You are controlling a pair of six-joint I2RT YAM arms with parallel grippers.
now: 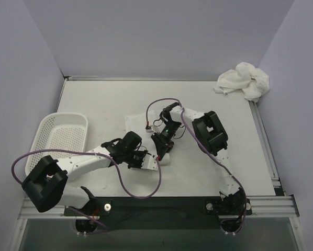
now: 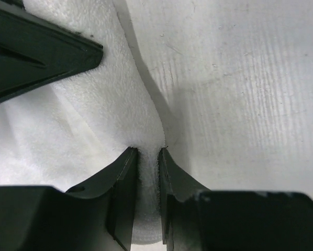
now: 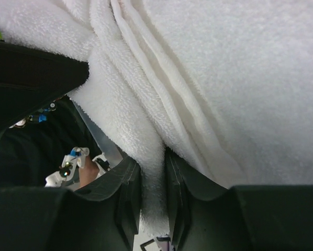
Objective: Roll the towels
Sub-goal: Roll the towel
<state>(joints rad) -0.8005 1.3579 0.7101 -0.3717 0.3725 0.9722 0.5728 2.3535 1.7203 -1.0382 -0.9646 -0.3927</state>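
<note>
We've got both arms on one white towel (image 1: 137,122) in the middle of the table (image 1: 104,99); left gripper (image 2: 148,159) is pinching a fold at its edge; right gripper (image 3: 152,167) is nipped onto a thicker, layered fold; the other towel (image 1: 244,82) sits crumpled in the far right corner, well apart; perforated basket (image 1: 47,132) is off left.

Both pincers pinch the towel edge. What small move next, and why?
Probably roll both wrists together, curling the pinched edge over. The left pincer and right pincer each clamp a fold of the towel, and part of it lies flat beyond them.
</note>
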